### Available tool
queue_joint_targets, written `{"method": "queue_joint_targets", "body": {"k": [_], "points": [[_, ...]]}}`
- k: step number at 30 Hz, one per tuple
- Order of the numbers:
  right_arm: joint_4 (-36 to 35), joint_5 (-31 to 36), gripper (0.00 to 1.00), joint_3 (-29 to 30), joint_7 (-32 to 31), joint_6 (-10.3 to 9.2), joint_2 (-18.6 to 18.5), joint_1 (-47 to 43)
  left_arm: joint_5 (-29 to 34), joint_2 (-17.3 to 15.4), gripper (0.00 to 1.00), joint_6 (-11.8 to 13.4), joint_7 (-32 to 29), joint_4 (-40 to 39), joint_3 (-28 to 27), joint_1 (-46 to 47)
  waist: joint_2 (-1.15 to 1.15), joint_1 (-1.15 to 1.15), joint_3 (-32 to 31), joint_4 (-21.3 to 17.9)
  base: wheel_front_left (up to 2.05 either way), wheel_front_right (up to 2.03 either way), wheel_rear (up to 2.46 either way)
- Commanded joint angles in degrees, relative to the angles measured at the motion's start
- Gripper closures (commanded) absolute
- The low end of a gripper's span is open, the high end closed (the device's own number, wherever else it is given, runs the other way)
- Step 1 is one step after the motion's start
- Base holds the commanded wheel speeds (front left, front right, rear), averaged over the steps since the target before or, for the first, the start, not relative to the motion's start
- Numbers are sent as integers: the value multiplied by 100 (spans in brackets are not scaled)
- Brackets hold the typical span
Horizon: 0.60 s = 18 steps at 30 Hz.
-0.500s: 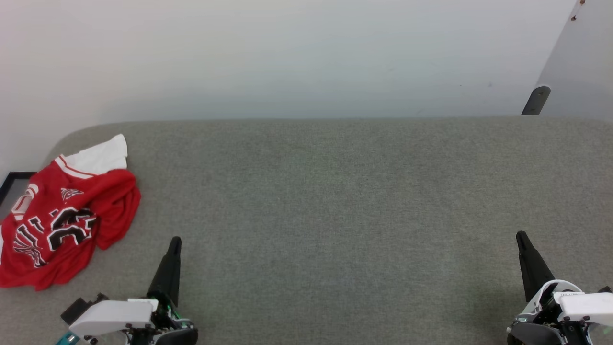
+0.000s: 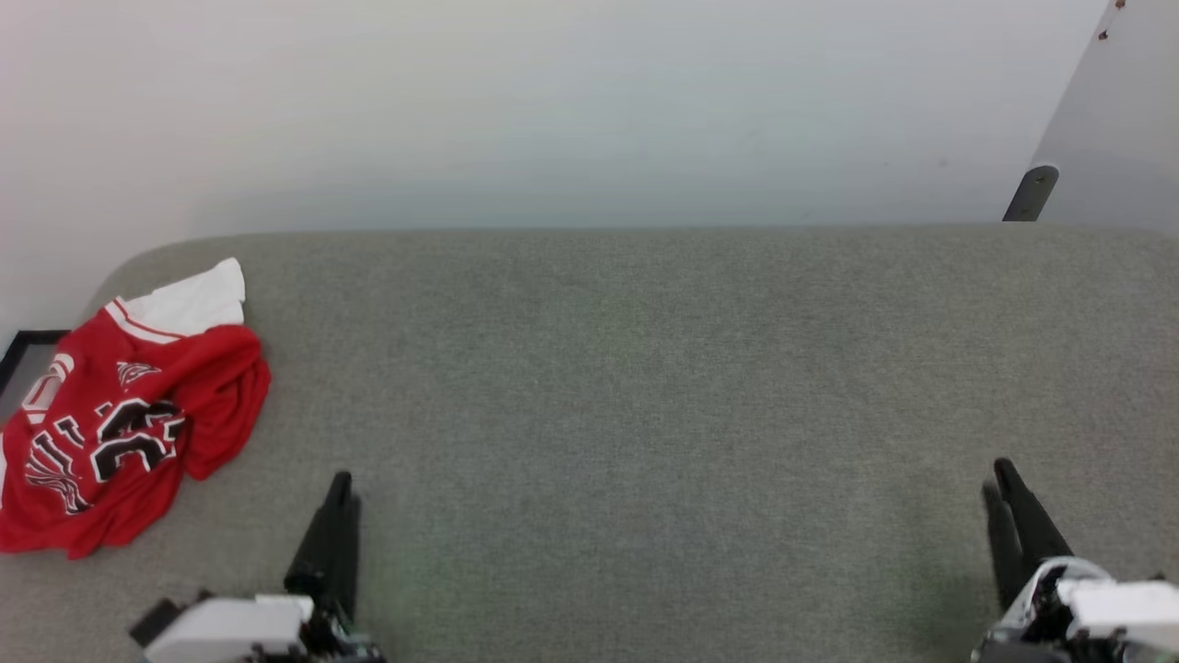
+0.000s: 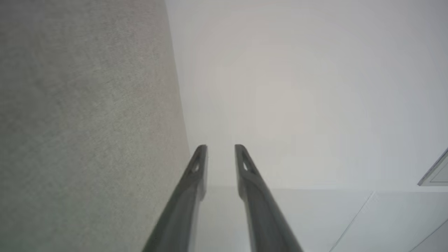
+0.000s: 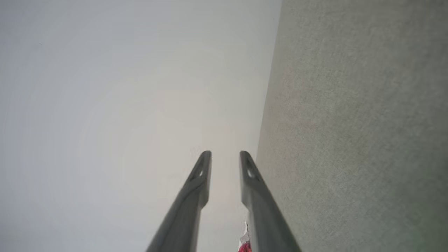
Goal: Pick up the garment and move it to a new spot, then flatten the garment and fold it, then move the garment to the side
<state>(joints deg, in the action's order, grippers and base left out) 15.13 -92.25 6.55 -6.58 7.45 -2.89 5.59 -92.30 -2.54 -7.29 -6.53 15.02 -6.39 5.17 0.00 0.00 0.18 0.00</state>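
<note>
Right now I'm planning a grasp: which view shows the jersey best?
The head view: the jersey lies crumpled, nearly whole, on the grey surface, far left, lettering visible. The right wrist view catches just a red-and-white scrap at its bottom edge. The left wrist view faces surface and wall.

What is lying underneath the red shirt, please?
The shirt rests crumpled on the grey cloth-covered table, which shows beside it. Whatever may lie beneath its folds is covered and cannot be seen.
</note>
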Motion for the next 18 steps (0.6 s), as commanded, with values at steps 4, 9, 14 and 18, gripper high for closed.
{"method": "queue_joint_targets", "body": {"k": [4,9,14,18], "points": [[103,29,0,-37,45,0,13,-117,1,33,0,0,26,60,31,-151,0,0,-1,-1,0,0,0],[55,125,0,-148,167,0,11,-100,23,26,0,13,99,-133,83,-219,0,0,-1,-3,0,0,0],[24,247,0,-265,285,1,-8,-75,83,0,0,48,170,-315,136,-281,0,0,-2,-4,0,0,0],[19,349,0,-334,363,1,-32,-52,153,-31,0,76,223,-412,161,-317,0,0,-3,-6,0,0,0]]}}
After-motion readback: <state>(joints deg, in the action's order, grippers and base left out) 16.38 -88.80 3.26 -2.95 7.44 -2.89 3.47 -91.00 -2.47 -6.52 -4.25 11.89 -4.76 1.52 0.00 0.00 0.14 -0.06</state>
